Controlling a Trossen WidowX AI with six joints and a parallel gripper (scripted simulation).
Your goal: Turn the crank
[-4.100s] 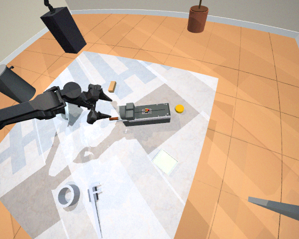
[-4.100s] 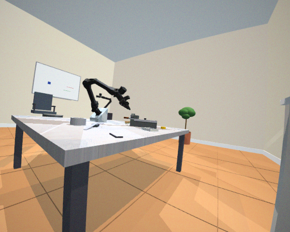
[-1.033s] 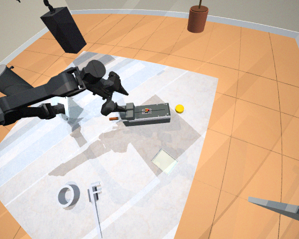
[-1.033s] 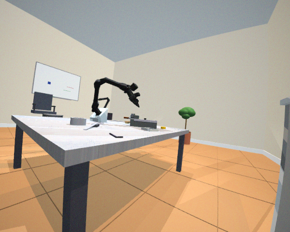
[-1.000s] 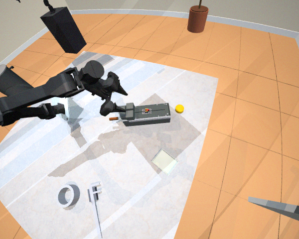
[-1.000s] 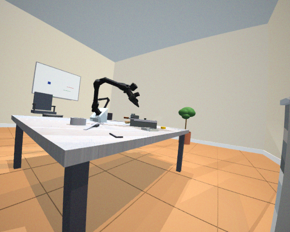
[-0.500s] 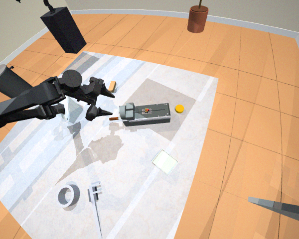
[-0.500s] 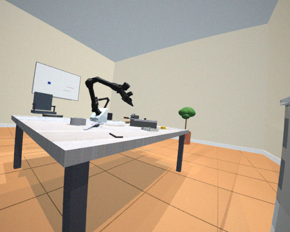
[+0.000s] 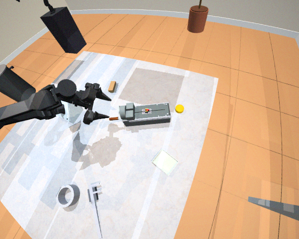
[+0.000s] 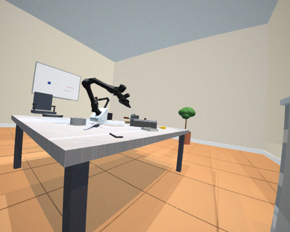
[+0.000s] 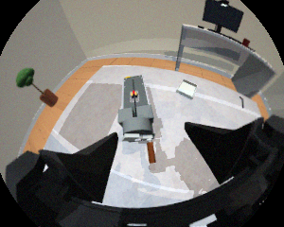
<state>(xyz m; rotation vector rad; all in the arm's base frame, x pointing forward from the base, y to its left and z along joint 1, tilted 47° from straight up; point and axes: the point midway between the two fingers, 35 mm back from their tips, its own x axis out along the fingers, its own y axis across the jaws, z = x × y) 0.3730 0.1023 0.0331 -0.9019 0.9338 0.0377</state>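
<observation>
The grey machine (image 9: 158,113) (image 10: 143,123) (image 11: 128,100) is a long box with a slot along its top and a raised housing at the crank end. Its orange-brown crank handle (image 9: 113,118) (image 10: 126,117) (image 11: 151,152) sticks out from that end, low on one side. The red pointer (image 9: 146,110) (image 11: 133,93) sits around the middle of the slot, with small yellow brass-coloured bits beside it. Their exact alignment is too small to tell. My gripper (image 9: 109,108) (image 10: 129,107) (image 11: 151,130) is open and empty, raised above the crank end, clear of the handle.
A yellow disc (image 9: 179,108) (image 10: 163,127) lies beyond the machine's far end. A wooden block (image 9: 112,86) lies near the crank end. A pale square tray (image 9: 165,162) (image 11: 186,89), a grey ring (image 9: 63,196) (image 10: 77,121) and a caliper-like tool (image 9: 93,195) lie to one side.
</observation>
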